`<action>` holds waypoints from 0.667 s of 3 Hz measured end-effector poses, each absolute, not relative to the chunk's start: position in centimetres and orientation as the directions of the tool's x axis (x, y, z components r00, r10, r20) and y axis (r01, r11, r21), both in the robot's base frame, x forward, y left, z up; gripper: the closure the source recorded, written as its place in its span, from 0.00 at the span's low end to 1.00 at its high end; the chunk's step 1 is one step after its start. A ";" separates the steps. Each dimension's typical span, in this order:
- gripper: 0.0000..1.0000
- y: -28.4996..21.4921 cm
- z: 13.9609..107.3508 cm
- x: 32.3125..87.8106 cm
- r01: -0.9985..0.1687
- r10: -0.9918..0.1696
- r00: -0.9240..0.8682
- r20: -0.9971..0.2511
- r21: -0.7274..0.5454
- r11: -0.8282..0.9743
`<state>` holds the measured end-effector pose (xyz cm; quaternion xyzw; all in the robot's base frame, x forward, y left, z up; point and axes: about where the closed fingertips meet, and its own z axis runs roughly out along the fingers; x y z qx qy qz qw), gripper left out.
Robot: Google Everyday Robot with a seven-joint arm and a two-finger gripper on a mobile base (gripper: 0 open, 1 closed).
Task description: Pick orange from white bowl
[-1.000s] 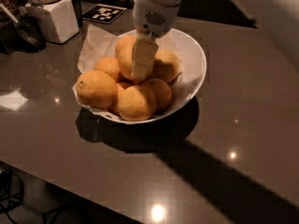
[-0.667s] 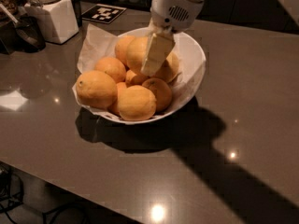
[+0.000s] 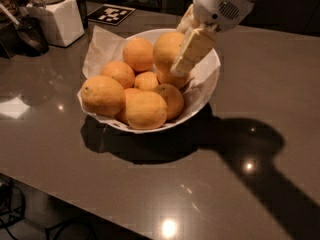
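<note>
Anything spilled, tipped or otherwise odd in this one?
Nothing stands out. The bowl sits upright on the table, its oranges heaped on the paper, none outside it. The gripper is at the bowl's far right side, against the top orange.

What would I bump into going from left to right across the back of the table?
Jar → black-and-white card → gripper, which hangs over the right side of the bowl.
</note>
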<state>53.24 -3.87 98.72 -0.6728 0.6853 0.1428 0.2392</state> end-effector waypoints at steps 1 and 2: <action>1.00 -6.4 99.1 51.9 -0.987 -0.827 0.013 -0.562 -0.139 0.078; 1.00 -7.7 99.5 50.4 -0.980 -0.823 0.028 -0.567 -0.179 0.090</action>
